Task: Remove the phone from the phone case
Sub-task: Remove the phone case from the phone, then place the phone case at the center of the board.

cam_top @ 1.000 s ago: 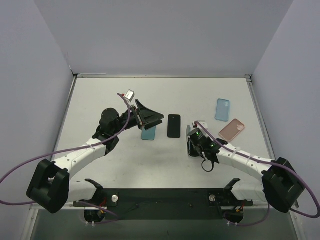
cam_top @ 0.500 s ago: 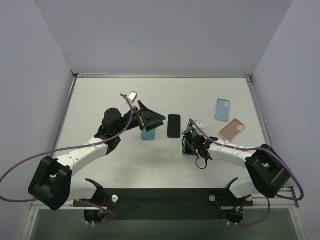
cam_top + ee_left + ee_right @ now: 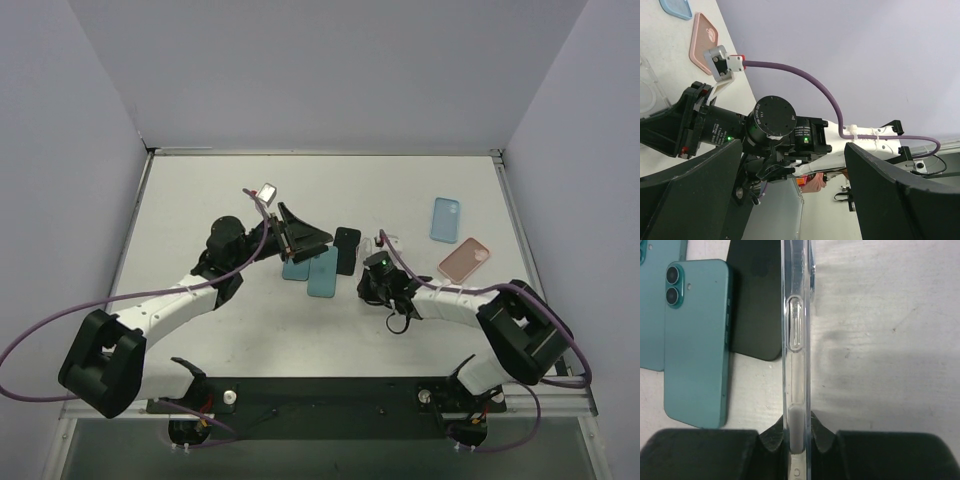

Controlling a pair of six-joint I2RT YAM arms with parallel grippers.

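A clear phone case (image 3: 797,340) stands on edge above the table, pinched at its near end by my right gripper (image 3: 797,427), which is shut on it. The teal phone (image 3: 697,340) lies outside the case, back up with its two lenses showing, just left of it; in the top view the phone (image 3: 323,272) lies between the two grippers. My left gripper (image 3: 305,240) hovers over the table behind the phone, its jaws wide open and empty (image 3: 795,192). In the left wrist view, part of the clear case (image 3: 650,95) shows at the left edge.
A black phone or case (image 3: 347,250) lies flat beside the teal phone, and a second teal item (image 3: 294,268) lies partly under my left gripper. A blue case (image 3: 445,218) and a pink case (image 3: 464,258) lie at the right rear. Walls enclose the table.
My right gripper has moved left toward the black item, still holding the clear case. The teal phone now lies on the table to its left. The left arm has barely shifted.
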